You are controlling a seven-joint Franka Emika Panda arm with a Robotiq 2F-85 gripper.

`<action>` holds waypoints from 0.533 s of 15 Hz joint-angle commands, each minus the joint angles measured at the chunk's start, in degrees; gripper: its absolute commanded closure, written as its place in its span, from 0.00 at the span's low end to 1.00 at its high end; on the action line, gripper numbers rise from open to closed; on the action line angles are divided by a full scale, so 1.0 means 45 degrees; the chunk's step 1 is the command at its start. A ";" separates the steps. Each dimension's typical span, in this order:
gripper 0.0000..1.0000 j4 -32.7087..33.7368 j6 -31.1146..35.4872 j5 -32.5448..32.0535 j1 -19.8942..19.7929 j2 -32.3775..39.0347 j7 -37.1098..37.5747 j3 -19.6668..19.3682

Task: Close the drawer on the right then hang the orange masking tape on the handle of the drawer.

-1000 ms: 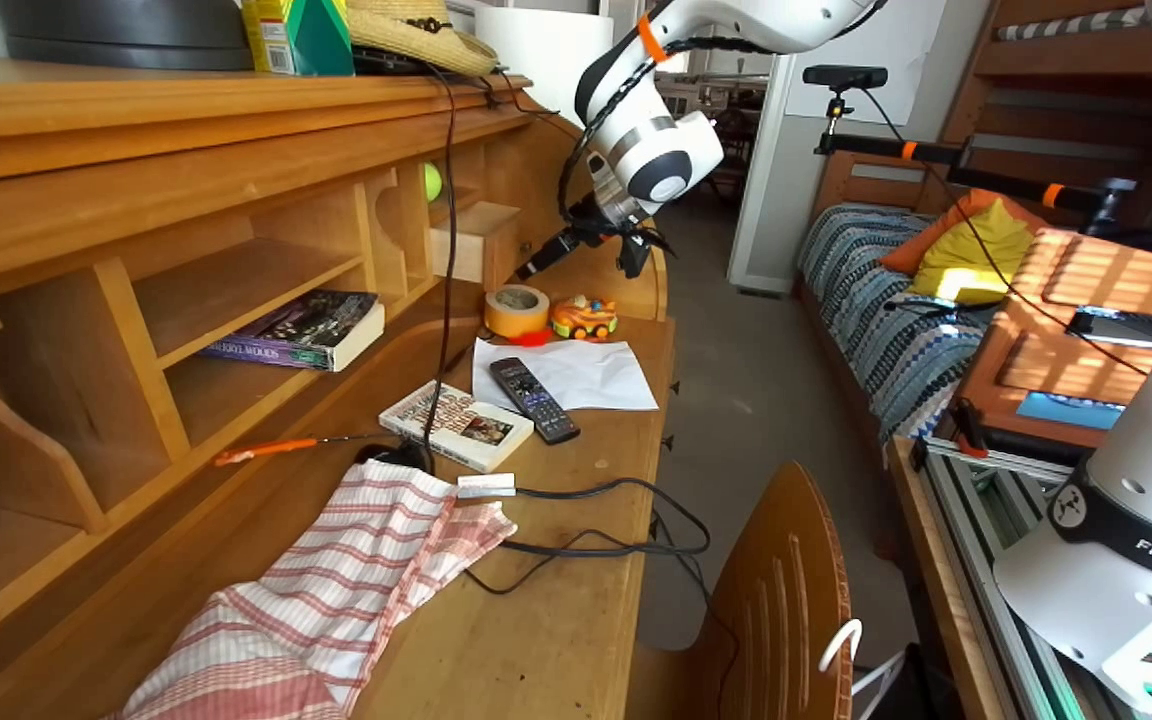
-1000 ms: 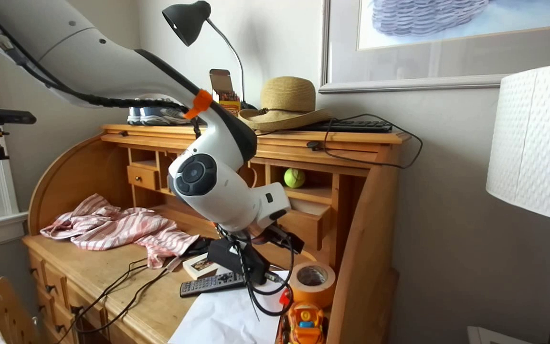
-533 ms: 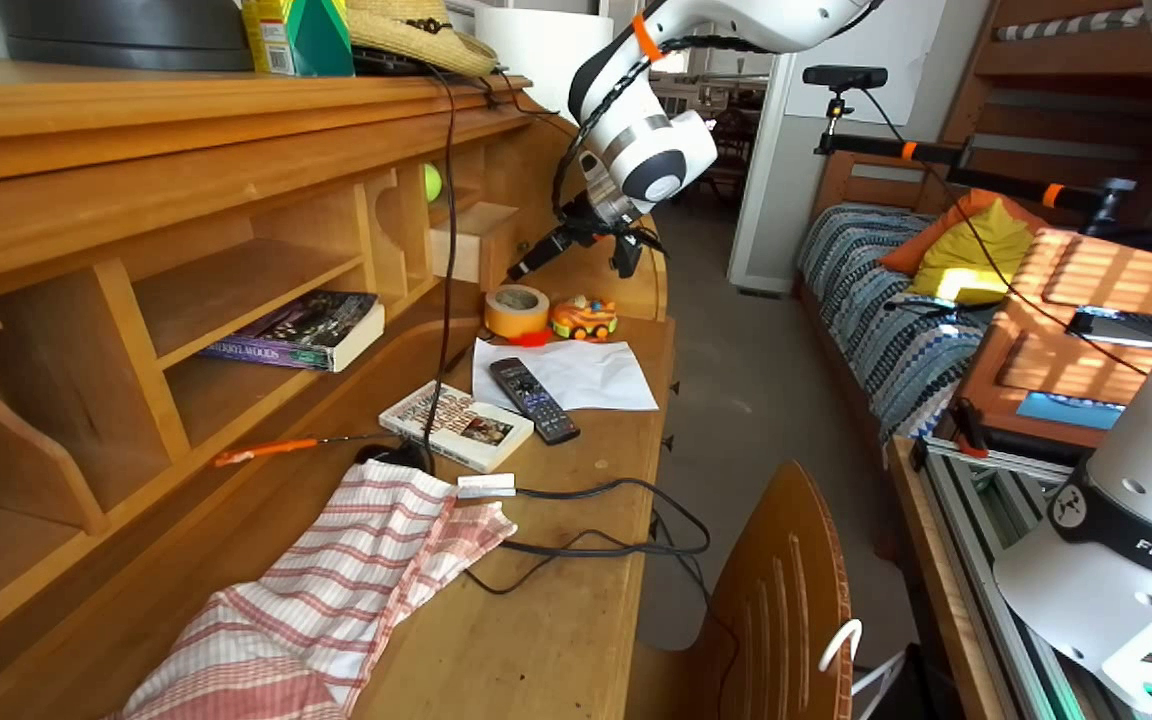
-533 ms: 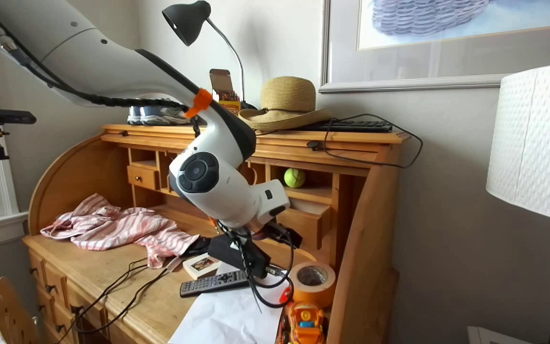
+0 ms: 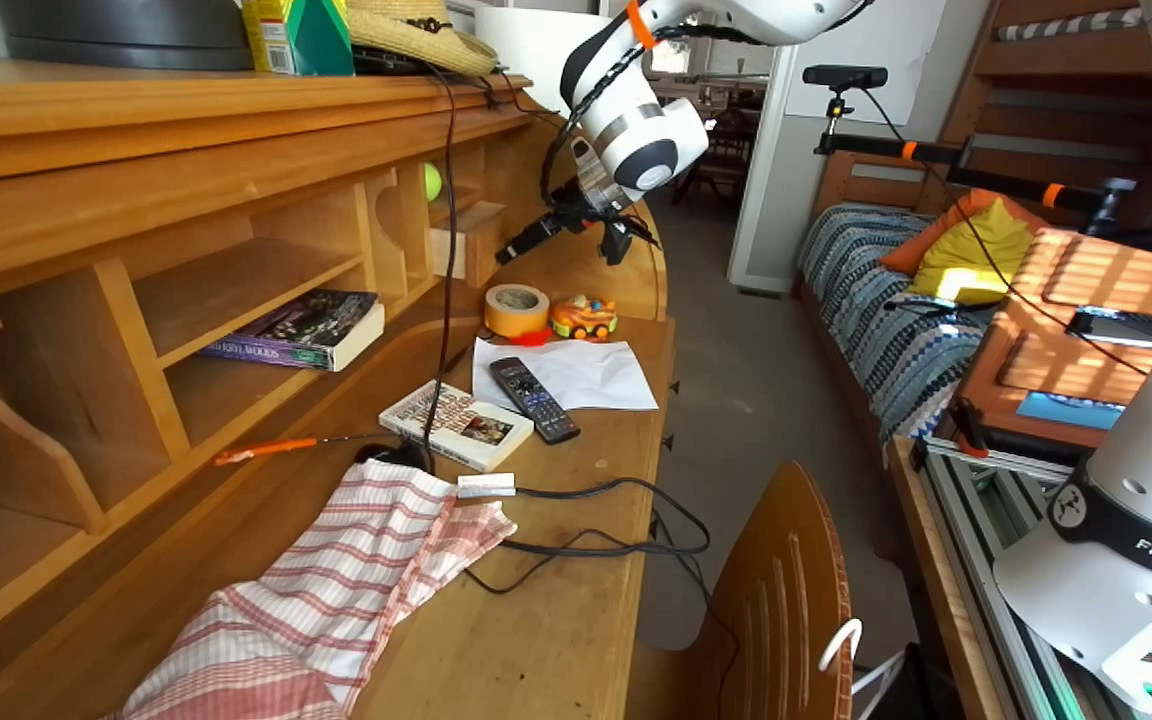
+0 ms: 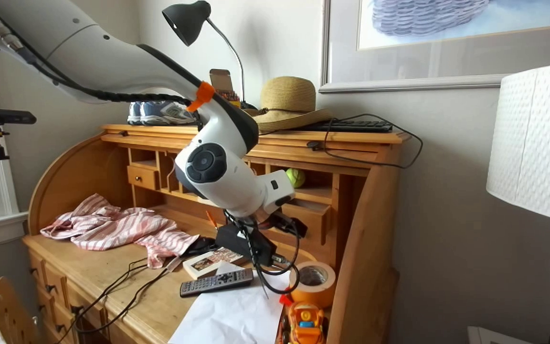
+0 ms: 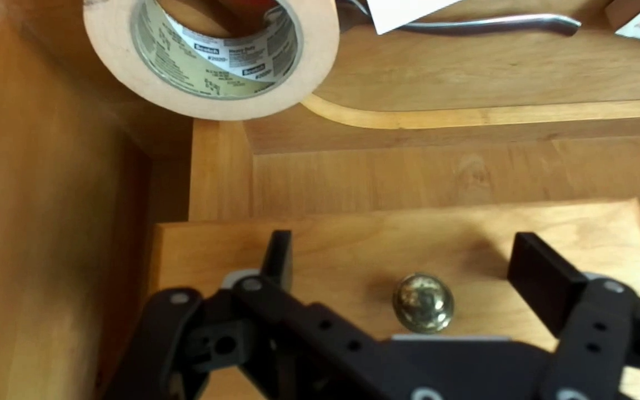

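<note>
Step in hand (judged): closing the small honey-coloured wooden drawer with the flat, plain front (image 7: 364, 261). In both exterior views it stands partly out of its opening, so this step is unfinished.

My black two-fingered end effector (image 7: 406, 266) is spread wide and pinching nothing. In the wrist view the drawer's handle, a round brass-coloured metal knob (image 7: 423, 303), sits within the span of the fingers. Fingertip contact with the drawer front: cannot tell.

Yellow-orange ring-shaped roll of masking tape (image 5: 516, 320): lying flat on the honey-coloured wooden table (image 5: 566, 620), hole upward, just beside a small orange toy car (image 5: 584, 318). Not hung.

Next move (judged): push straight along the drawer's slide, both fingertips bearing evenly so it does not skew, until the front sits flush. Then back clear of the knob before going for the tape.
</note>
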 commanded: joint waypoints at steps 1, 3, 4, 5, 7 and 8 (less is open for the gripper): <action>0.00 0.0005 0.0005 -0.0134 0.0001 0.0020 0.0245 -0.0048; 0.00 0.0006 0.0005 -0.0286 -0.0001 0.0078 0.0498 -0.0147; 0.00 -0.0410 -0.0301 -0.0689 -0.0058 -0.0143 0.0683 -0.0265; 0.00 -0.0802 -0.0541 -0.0715 -0.0197 -0.0392 0.0629 -0.0285; 0.00 -0.1354 -0.0830 -0.0442 -0.0454 -0.0780 0.0111 -0.0217; 0.00 -0.1545 -0.0971 -0.0279 -0.0586 -0.0913 -0.0160 -0.0166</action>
